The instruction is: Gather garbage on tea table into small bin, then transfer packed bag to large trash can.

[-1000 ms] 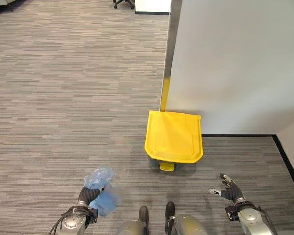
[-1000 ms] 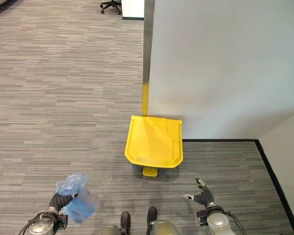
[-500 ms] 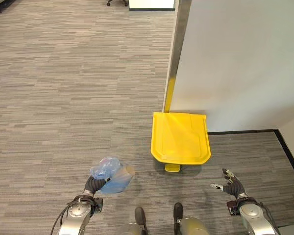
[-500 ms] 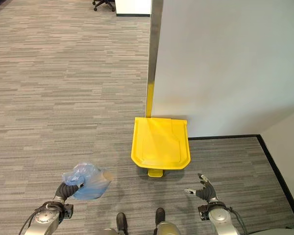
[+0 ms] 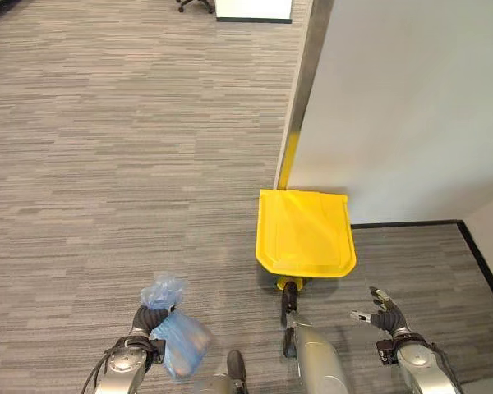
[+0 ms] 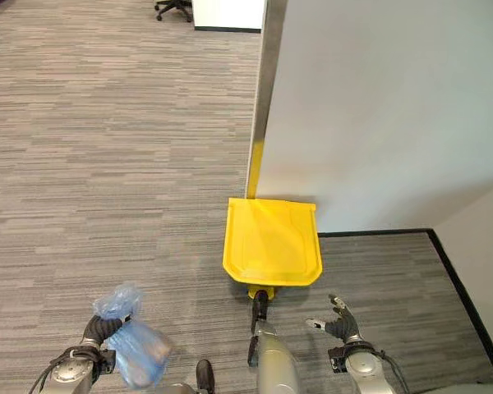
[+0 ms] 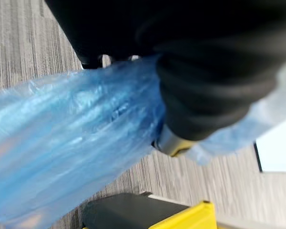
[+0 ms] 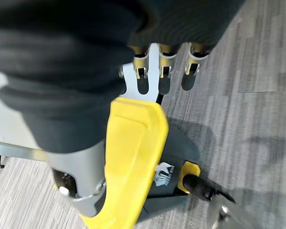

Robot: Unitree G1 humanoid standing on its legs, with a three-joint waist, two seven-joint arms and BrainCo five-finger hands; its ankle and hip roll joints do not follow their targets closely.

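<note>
Looking from our left side across, we find our left hand [image 5: 145, 322] low over the carpet, its fingers curled tight round the gathered neck of a blue plastic garbage bag [image 5: 181, 348]. The crumpled bag top [image 5: 162, 290] sticks up above the hand, and the filled body hangs beside the wrist, clear of the floor. What lies inside we cannot make out through the film; in the left wrist view the bag [image 7: 62, 143] is a blur of blue folds with our dark cover hiding the fingers.

Near the middle stands the large trash can [image 5: 305, 231], yellow lid shut, its dark body mostly hidden beneath the lid and its yellow pedal [image 8: 189, 172] at the front. It sits against a pale partition wall [image 5: 411, 107] with a metal edge post [image 5: 306, 66].

On our right, our right hand [image 5: 384, 314] hangs empty, fingers spread apart.

Grey striped carpet [image 5: 115, 164] covers the floor; an office chair's base [image 5: 195, 4] is cut off at the far edge.
</note>
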